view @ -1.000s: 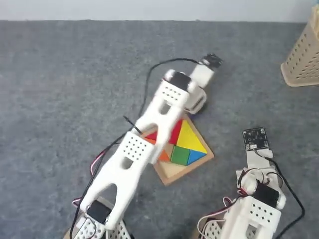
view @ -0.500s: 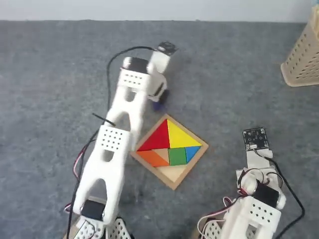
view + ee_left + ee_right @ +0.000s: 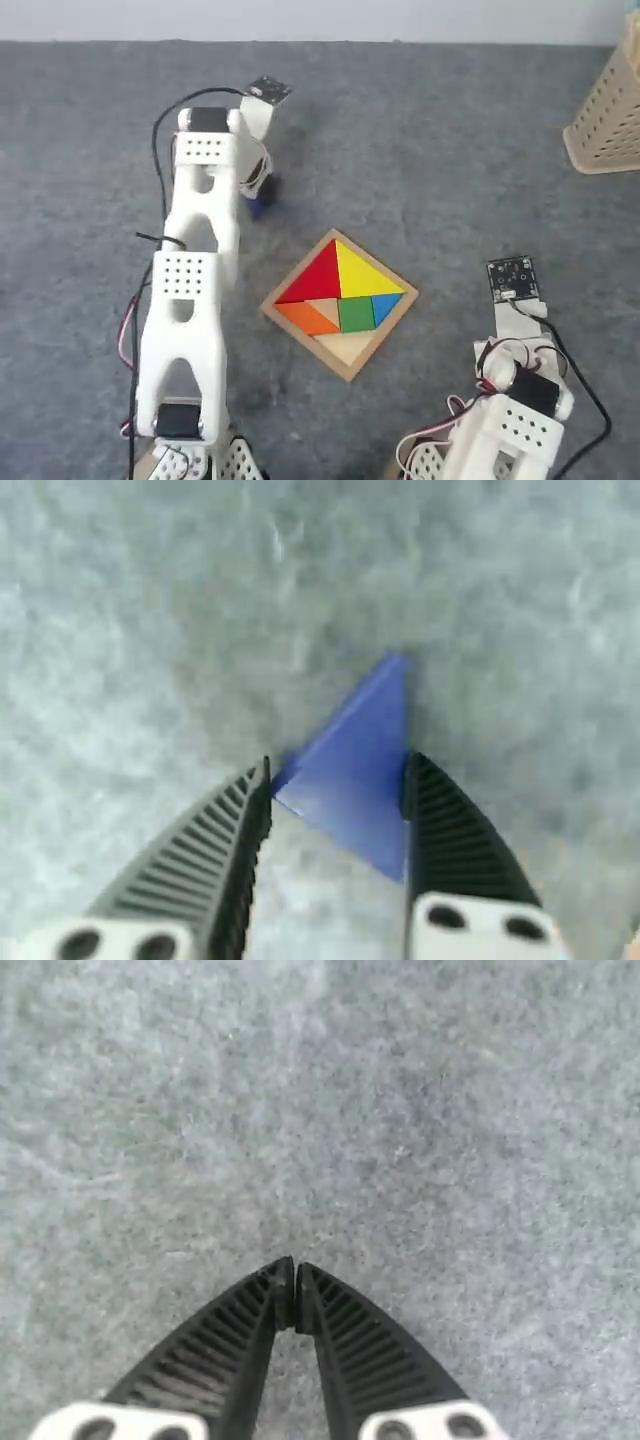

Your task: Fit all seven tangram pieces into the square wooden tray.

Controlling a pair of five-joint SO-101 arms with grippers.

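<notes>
Left wrist view: the blue triangle (image 3: 365,750) is clamped in the left gripper's (image 3: 338,768) jaws; placement into the tray (image 3: 346,372) is likely required next.

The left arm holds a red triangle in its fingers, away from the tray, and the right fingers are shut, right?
Not quite: the triangle in the left fingers is blue, not red, as the left wrist view shows. It is away from the tray, and the right fingers are shut.

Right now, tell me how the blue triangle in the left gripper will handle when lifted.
The blue triangle looks flat, sharp-edged, so probably rigid, unlikely to roll. Small within the left gripper, so likely light. Gripped across slanted edges, it might pivot or slip.
</notes>
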